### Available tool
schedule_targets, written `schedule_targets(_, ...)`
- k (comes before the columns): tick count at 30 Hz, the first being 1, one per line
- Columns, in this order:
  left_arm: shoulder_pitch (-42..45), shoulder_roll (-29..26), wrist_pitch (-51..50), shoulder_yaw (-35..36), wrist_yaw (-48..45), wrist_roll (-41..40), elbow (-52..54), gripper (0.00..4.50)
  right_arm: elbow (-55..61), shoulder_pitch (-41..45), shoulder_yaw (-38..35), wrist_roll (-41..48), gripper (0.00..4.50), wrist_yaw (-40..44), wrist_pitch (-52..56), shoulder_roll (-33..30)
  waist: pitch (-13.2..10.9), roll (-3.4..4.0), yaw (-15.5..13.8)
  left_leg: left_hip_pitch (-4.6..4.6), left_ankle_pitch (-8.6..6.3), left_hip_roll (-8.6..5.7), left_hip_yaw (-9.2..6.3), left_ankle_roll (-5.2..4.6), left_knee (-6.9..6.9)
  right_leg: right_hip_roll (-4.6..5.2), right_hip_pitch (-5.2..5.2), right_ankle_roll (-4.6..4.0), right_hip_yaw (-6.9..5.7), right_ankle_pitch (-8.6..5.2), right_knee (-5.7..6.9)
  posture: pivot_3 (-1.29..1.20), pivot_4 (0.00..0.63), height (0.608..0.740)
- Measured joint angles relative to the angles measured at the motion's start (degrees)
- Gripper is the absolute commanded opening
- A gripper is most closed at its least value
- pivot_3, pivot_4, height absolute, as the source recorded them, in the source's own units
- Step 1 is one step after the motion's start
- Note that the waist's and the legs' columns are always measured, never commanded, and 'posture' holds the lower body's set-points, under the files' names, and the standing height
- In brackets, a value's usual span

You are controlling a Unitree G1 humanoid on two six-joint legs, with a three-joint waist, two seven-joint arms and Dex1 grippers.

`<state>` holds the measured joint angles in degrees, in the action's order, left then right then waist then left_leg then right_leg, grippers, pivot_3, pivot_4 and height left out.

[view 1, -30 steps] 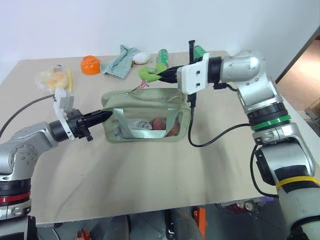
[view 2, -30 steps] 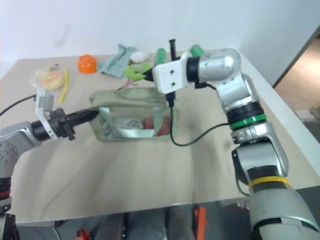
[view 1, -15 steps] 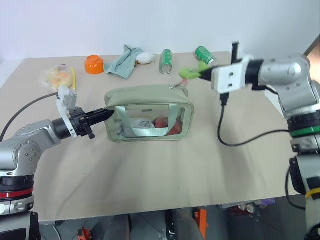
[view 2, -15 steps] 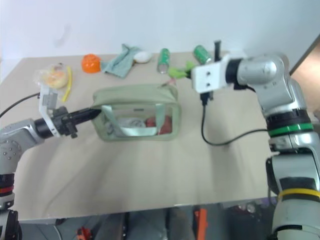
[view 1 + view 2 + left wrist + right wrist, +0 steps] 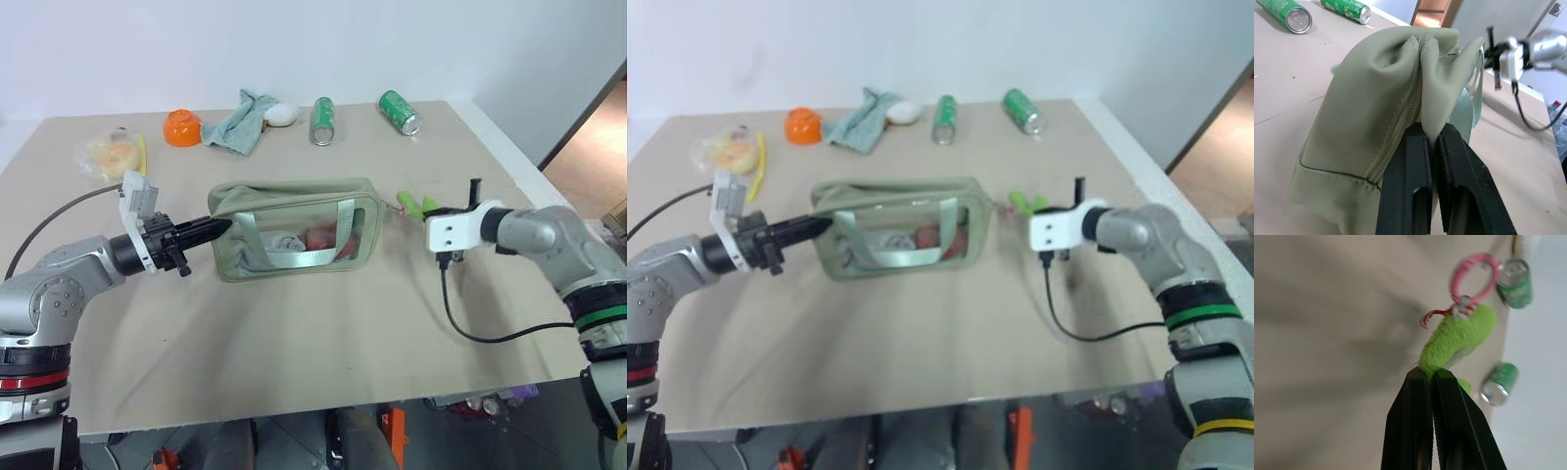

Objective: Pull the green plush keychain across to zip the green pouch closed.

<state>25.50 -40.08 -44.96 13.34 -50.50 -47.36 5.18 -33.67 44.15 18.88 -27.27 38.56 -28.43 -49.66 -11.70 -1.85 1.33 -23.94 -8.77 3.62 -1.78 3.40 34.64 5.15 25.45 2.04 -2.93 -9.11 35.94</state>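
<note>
The green pouch [image 5: 291, 227] sits in the middle of the table [image 5: 294, 352]. The left gripper [image 5: 217, 226] pinches the cloth at the pouch's left end, its fingers [image 5: 1415, 181] squeezed tight on a fold by the zipper. It probably holds there so the pouch cannot slide while the other end gets pulled.

The right gripper [image 5: 423, 210] is just past the pouch's right end, and its fingers are closed on the green plush keychain [image 5: 1457, 340]. A pink ring [image 5: 1473, 278] hangs off the keychain. The zipper looks shut along the top, so the job seems almost done.

The table is plain tan. Along its far side lie two green cans [image 5: 321, 119], a grey-green rag [image 5: 238, 121] and an orange bowl [image 5: 182, 126]. Behind is a pale wall.
</note>
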Motion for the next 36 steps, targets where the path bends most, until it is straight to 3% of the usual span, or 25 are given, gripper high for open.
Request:
schedule_targets(3,-0.2,0.0,-0.1,0.1,0.1,-0.1,0.2,0.00,2.6,-3.0,1.4,0.0,0.04,0.1,1.4,3.9,0.0,0.00,0.1,0.05,0.00,0.00,0.01,0.00,0.00,0.00,-0.01,0.00,0.03,0.00,0.02,0.00,0.150,0.740)
schedule_targets(10,-0.5,-0.1,-0.5,0.2,0.6,-0.1,0.2,0.00,7.8,-5.6,1.2,3.0,0.04,5.9,1.8,4.8,0.1,-0.26,0.3,0.46,-0.01,0.01,0.03,0.00,-0.08,-0.02,-0.30,-0.04,0.05,-0.03,0.02,0.00,0.150,0.740)
schedule_targets(14,-0.8,-0.1,-0.5,0.6,1.2,-0.2,0.2,0.00,8.2,-5.4,-0.3,5.8,1.22,8.1,4.6,5.5,0.1,-0.35,0.3,0.52,-0.02,0.01,0.03,0.00,-0.10,-0.02,-0.34,-0.06,0.04,-0.04,0.03,0.00,0.150,0.740)
schedule_targets(19,-1.1,-0.3,-3.1,3.0,1.7,-2.9,0.0,1.62,8.3,-5.4,-4.9,13.7,2.86,11.7,14.0,6.9,0.1,-0.37,0.2,0.33,-0.01,0.01,0.03,-0.01,-0.11,-0.02,-0.23,-0.06,0.05,-0.04,0.02,0.00,0.150,0.740)
schedule_targets(20,-1.0,-0.3,-3.5,3.4,1.9,-3.2,0.0,1.83,8.3,-5.4,-6.2,15.4,2.90,12.6,15.9,6.8,0.1,-0.36,0.2,0.29,-0.01,0.00,0.03,-0.01,-0.10,-0.02,-0.20,-0.06,0.05,-0.04,0.01,0.00,0.150,0.740)
schedule_targets(25,-1.8,-2.0,-3.7,3.4,2.8,-1.9,0.6,3.69,10.4,-5.5,-11.7,23.0,2.90,16.3,21.7,5.3,0.1,-0.37,0.1,0.28,-0.02,0.01,0.04,-0.01,-0.11,-0.02,-0.16,-0.06,0.05,-0.04,0.01,0.00,0.150,0.740)
schedule_targets(28,-7.5,-3.6,-3.2,5.0,2.2,-1.5,3.3,3.69,14.8,-7.2,-17.3,30.6,2.90,19.1,29.2,4.3,0.0,-0.34,0.1,0.27,-0.07,0.01,0.07,0.00,-0.16,-0.02,-0.13,-0.09,0.08,-0.08,-0.01,0.00,0.150,0.740)
schedule_targets(32,-15.6,-3.8,-2.7,10.7,2.8,-2.1,4.9,3.69,28.5,-15.2,-25.8,47.4,2.90,24.7,48.7,1.7,0.0,-0.34,-0.2,0.23,-0.23,0.04,0.02,-0.04,-0.16,-0.02,-0.12,-0.11,0.01,-0.24,0.00,0.00,0.150,0.740)
schedule_targets(34,-19.3,-1.9,-2.3,14.6,5.1,-3.2,7.5,3.69,38.2,-21.6,-30.9,58.8,2.90,25.2,60.1,1.7,0.0,-0.34,-0.3,0.23,-0.31,0.04,0.02,0.02,-0.09,0.01,-0.16,-0.07,0.02,-0.27,-0.02,0.00,0.150,0.740)
schedule_targets(36,-21.0,1.0,-2.0,16.7,7.5,-4.3,8.7,3.69,43.1,-25.5,-34.2,64.6,2.90,23.7,65.4,2.5,0.0,-0.34,-0.3,0.19,-0.33,0.04,0.03,0.05,0.02,0.03,-0.17,-0.04,0.01,-0.26,-0.03,0.00,0.150,0.740)
